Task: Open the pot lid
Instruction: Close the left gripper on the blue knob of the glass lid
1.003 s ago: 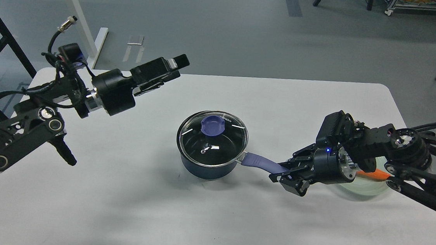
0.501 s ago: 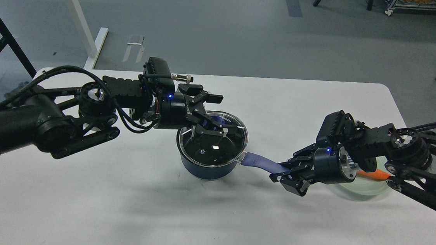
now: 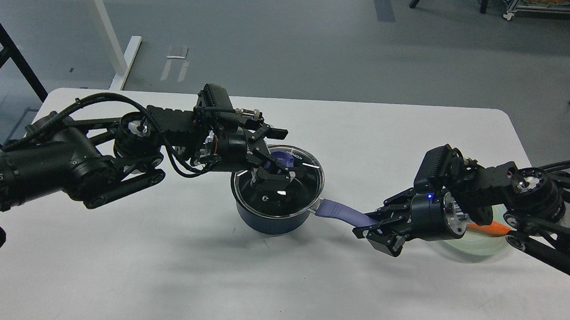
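So the pot (image 3: 275,200) sat about mid-worktop (image 3: 204,276), glass lid (image 3: 278,182) on and seated, its purple knob (image 3: 279,159) poking up toward the back rim. The left gripper (image 3: 270,165) was right down on that knob, one of its fingers (image 3: 276,131) behind it and the other in front over the glass, but honestly I couldn't tell whether they'd actually pinched it or were just straddling it. The right gripper (image 3: 372,227) was clamped on the end of the purple handle (image 3: 344,213), bracing the pan. If it were me, I'd get the knob centered between the fingers, squeeze firmly, then lift straight up, since a tilted pull could drag the lid's rim against the pot. There was also a pale green bowl (image 3: 477,241) behind the right wrist, well out of the way.
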